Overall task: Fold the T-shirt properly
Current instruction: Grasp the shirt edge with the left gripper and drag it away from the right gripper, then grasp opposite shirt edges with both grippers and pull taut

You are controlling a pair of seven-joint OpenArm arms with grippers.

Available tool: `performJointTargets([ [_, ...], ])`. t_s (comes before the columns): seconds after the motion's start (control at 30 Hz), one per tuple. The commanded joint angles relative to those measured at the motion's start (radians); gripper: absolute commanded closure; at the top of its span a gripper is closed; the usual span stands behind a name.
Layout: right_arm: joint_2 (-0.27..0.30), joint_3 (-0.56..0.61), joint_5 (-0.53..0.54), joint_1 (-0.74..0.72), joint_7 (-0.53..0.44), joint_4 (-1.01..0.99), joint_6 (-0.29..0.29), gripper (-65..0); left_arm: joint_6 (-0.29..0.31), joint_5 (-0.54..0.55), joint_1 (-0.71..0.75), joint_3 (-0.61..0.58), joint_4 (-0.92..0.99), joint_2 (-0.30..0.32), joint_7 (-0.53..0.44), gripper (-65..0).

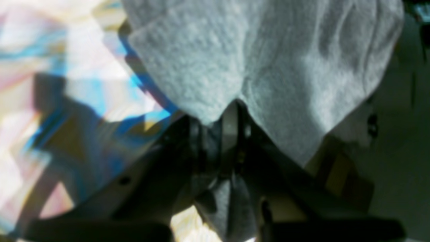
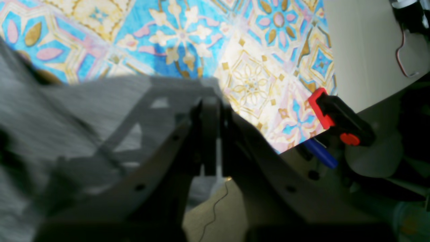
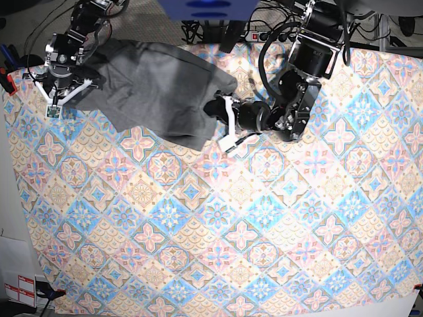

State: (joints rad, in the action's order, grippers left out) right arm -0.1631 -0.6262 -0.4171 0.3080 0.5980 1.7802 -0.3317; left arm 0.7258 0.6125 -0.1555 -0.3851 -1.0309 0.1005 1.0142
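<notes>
The grey T-shirt (image 3: 152,86) lies spread and rumpled at the near right part of the tile-patterned tablecloth (image 3: 264,224), stretched between both arms. The left gripper (image 3: 221,112) pinches its left edge, fabric bunched between the clenched fingers. The right gripper (image 3: 58,92) clamps the shirt's far right corner near the table edge, beside a red clamp (image 2: 331,112).

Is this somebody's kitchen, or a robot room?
Probably a robot lab. Two robot arms work over a table with a tile-patterned tablecloth, cables and a power strip lie behind it, and a red clamp holds the cloth.
</notes>
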Motion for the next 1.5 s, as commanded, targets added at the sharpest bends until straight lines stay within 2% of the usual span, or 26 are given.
performJointTargets([
  [0.0,0.006,-0.001,0.001,-0.002,-0.016,0.014,0.009,-2.3,-0.028,-0.079,-0.011,-0.015,0.036,-0.020,0.010,-1.7],
  [0.17,0.006,-0.001,0.001,-0.002,-0.016,0.016,0.009,-2.3,-0.028,-0.093,-0.037,-0.012,0.122,-0.031,-0.134,0.0],
  [0.33,0.006,-0.001,0.001,-0.002,-0.016,0.016,0.009,-2.3,-0.028,-0.092,-0.063,-0.008,0.140,-0.031,-0.222,0.0],
  [0.63,0.006,-0.002,0.001,-0.002,-0.016,0.016,0.009,-2.3,-0.028,-0.099,-0.157,0.248,0.171,-0.026,-0.226,0.0],
  [0.83,0.006,-0.002,0.005,0.001,-0.013,0.025,0.009,-2.3,-0.028,-0.096,-0.266,0.312,0.334,0.026,-0.249,0.0],
  [0.9,0.006,-0.002,0.024,0.001,0.050,0.053,0.009,-2.3,-0.028,-0.096,-0.267,0.326,0.340,0.051,-0.281,0.0],
  [0.97,0.006,-0.002,0.099,0.001,0.136,0.089,0.006,-2.3,-0.028,-0.092,-0.264,0.326,0.340,0.089,-0.295,0.0],
  [1.0,0.006,-0.005,0.148,0.003,0.176,0.108,-0.008,-2.3,-0.028,-0.092,-0.263,0.326,0.341,0.101,-0.297,0.0],
  [1.13,0.006,-0.013,0.353,-0.002,0.337,0.129,-0.131,-2.3,-0.028,-0.092,-0.230,0.326,0.341,0.140,-0.297,0.0],
  [1.2,0.020,-0.007,0.446,-0.017,0.409,0.126,-0.159,-2.3,-0.028,-0.090,-0.212,0.326,0.341,0.158,-0.297,0.0],
  [1.27,0.021,-0.011,0.518,-0.045,0.471,0.114,-0.160,-2.3,-0.028,-0.090,-0.186,0.328,0.341,0.175,-0.297,0.0],
  [1.37,0.040,-0.010,0.562,-0.076,0.552,0.102,-0.160,-3.1,-0.028,-0.090,-0.137,0.348,0.341,0.187,-0.297,0.0],
  [1.47,0.053,-0.007,0.562,-0.103,0.613,0.100,-0.160,-9.7,-0.028,-0.095,-0.086,0.387,0.341,0.189,-0.297,0.0],
])
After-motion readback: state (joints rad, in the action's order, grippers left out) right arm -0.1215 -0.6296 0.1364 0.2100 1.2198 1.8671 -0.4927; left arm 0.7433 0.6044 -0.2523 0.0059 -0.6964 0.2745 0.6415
